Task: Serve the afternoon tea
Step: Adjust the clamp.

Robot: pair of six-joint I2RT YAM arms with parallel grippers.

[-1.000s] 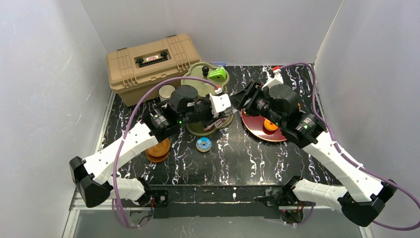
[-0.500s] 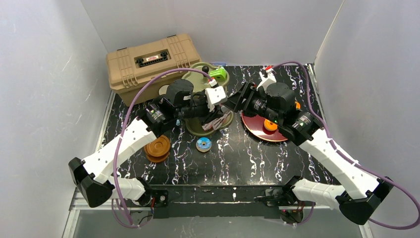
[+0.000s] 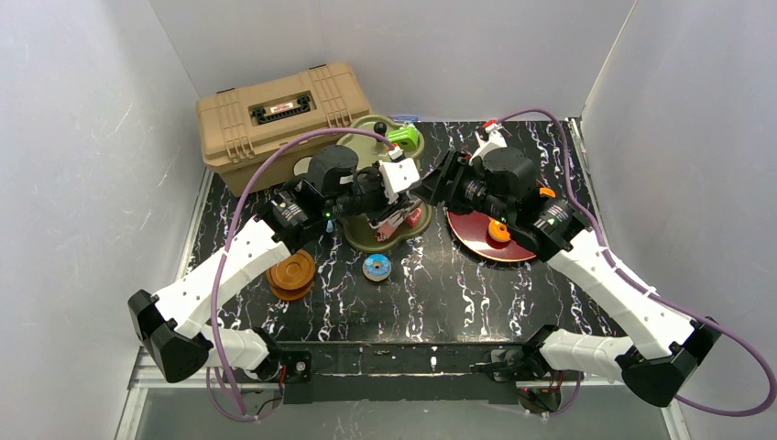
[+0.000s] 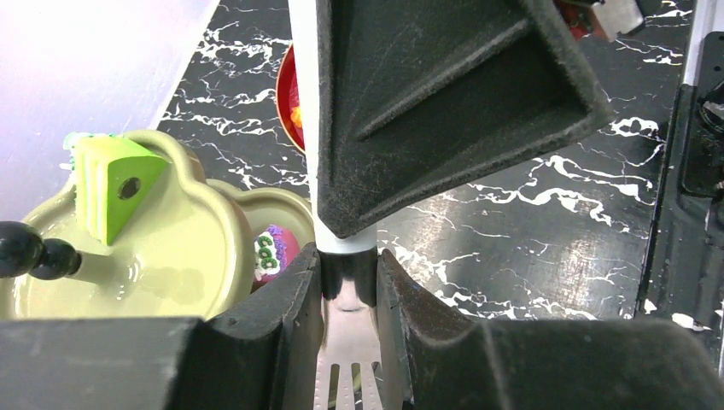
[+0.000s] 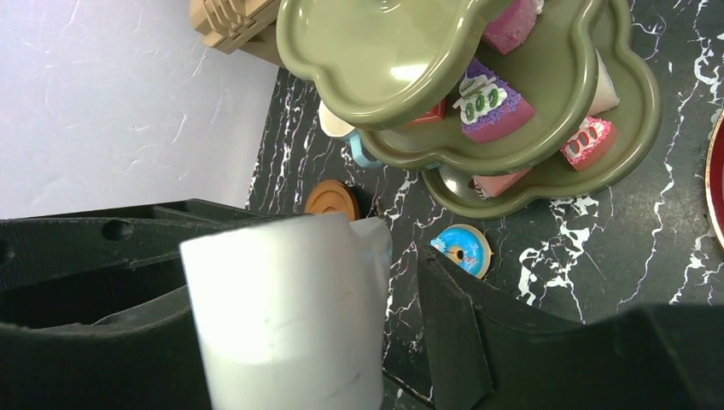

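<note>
Olive-green stand (image 5: 367, 34) fills right wrist view, right end effector (image 5: 312, 248) spread around white-handled spatula (image 5: 282, 316); left wrist view shows left end effector (image 4: 348, 256) pinching its metal neck.

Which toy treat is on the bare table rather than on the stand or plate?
The blue-iced donut, alone on the black marble table in front of the olive-green stand; the cake slices sit on its tiers, the orange piece on the red plate.

plain white walls (image 3: 92, 137) enclose a black white-veined marble tabletop (image 3: 458, 293) on three sides.
</note>
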